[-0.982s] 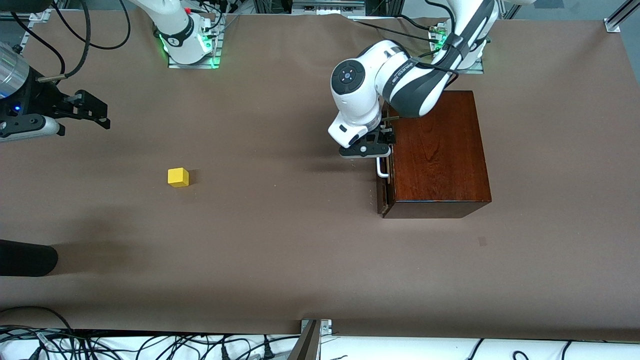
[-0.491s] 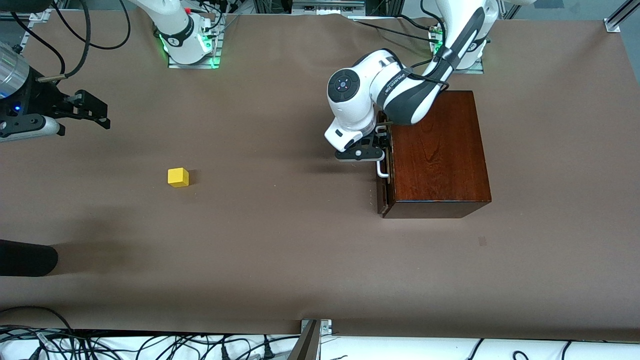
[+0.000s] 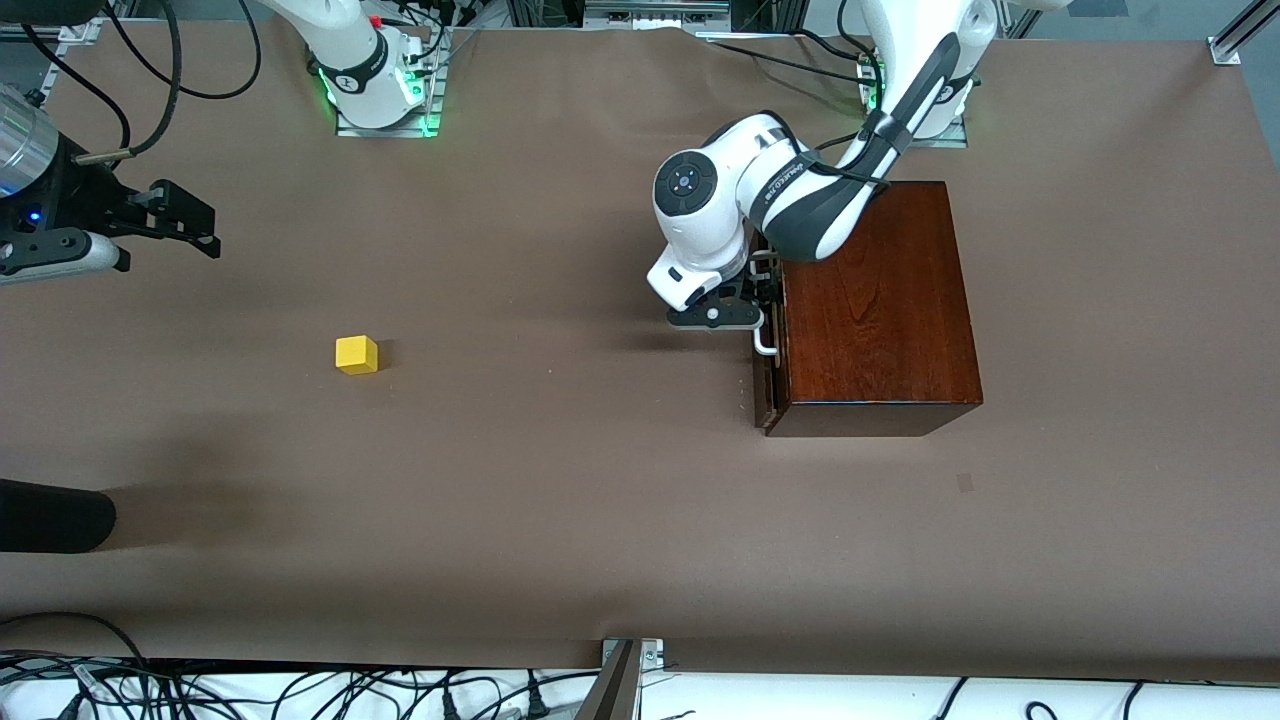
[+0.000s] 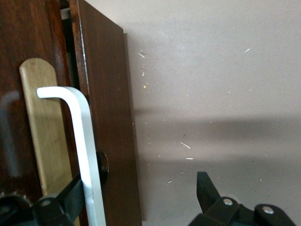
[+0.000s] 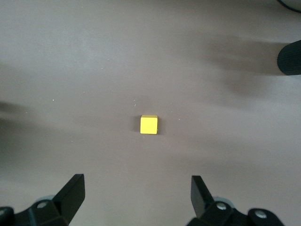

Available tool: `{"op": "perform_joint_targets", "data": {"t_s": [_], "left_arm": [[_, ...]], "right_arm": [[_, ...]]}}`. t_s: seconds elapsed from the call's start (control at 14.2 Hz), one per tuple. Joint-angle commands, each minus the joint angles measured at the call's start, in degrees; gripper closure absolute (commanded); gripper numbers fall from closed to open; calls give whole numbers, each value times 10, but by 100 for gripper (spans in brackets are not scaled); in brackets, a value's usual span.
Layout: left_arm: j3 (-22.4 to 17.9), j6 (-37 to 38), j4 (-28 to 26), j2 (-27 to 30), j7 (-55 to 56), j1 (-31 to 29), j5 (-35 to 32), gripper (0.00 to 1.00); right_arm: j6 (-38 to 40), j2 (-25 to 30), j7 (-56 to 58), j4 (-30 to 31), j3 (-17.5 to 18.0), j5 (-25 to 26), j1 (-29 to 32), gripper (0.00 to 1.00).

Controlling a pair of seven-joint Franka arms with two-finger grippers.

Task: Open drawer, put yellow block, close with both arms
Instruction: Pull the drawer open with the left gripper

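The yellow block (image 3: 357,354) lies on the table toward the right arm's end, also in the right wrist view (image 5: 149,124). My right gripper (image 3: 185,222) hangs open over the table, well short of the block, with nothing between its fingers (image 5: 138,188). The mahogany box (image 3: 870,300) stands toward the left arm's end. Its drawer (image 3: 767,390) looks barely ajar. My left gripper (image 3: 762,295) is at the white handle (image 3: 765,345). In the left wrist view the gripper (image 4: 138,193) is open, and the handle bar (image 4: 80,136) runs close by one finger (image 4: 70,193).
A black rounded object (image 3: 50,515) juts in at the table's edge, nearer the camera than the block. Cables lie along the front edge (image 3: 300,690). Brown table cover (image 3: 560,480) stretches between the block and the box.
The left arm's elbow has swung toward the front edge and its hand has shifted slightly at the handle. The drawer, the block and the right arm have not moved.
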State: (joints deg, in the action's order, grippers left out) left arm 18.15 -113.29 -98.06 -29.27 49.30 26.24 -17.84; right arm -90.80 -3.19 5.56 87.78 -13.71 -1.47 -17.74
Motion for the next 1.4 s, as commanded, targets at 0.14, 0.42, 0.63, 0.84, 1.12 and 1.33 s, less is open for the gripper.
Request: {"op": "perform_joint_targets", "data": {"t_s": [0.14, 0.42, 0.63, 0.84, 1.12, 1.33], "left_arm": [[1, -48, 8, -13, 58, 27, -13, 0], [0, -48, 63, -52, 82, 63, -8, 0], [0, -48, 114, -84, 82, 75, -9, 0], [0, -48, 133, -94, 82, 84, -7, 0], [0, -44, 138, -79, 73, 79, -10, 0], [0, -7, 138, -44, 72, 75, -9, 0]], "right_arm": [[9, -5, 0, -14, 2, 3, 3, 0], [9, -5, 0, -14, 2, 3, 3, 0], [9, -5, 0, -14, 2, 3, 4, 0], [9, -5, 0, -14, 1, 4, 4, 0], [12, -6, 1, -13, 1, 7, 4, 0], [13, -5, 0, -12, 1, 8, 4, 0]]}}
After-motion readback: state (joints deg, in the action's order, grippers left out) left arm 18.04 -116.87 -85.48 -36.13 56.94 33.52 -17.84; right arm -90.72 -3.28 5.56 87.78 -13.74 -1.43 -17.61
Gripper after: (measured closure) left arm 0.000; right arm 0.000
